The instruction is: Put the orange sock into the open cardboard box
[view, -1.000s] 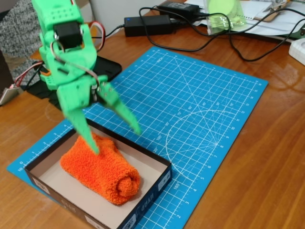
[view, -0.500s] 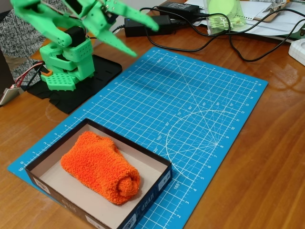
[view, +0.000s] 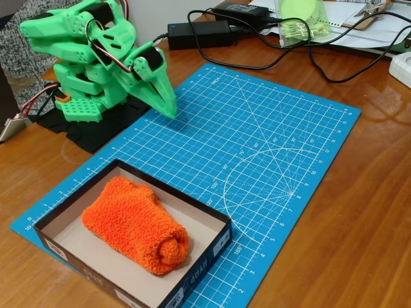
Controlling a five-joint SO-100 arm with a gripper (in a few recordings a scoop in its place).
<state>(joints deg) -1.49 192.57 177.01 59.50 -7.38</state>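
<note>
My gripper (view: 168,109) sits upper left, fingers pressed together, holding nothing. The orange sock (view: 136,225) lies inside the open cardboard box (view: 204,249), lower left; blue cutting mat (view: 276,141) lies bare at centre.

Bright orange sock (view: 135,226), navy-walled beige-lined box (view: 204,251), blue white-gridded cutting mat (view: 270,147), green claw (view: 166,102), brown wooden table (view: 347,244)

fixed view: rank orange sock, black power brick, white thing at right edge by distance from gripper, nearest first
Measured from the gripper, folded back near the arm's base at upper left:
1. Black power brick, behind the gripper at the top of the picture.
2. Orange sock, lying in the open cardboard box at lower left.
3. White object, at the far right edge of the table.
</note>
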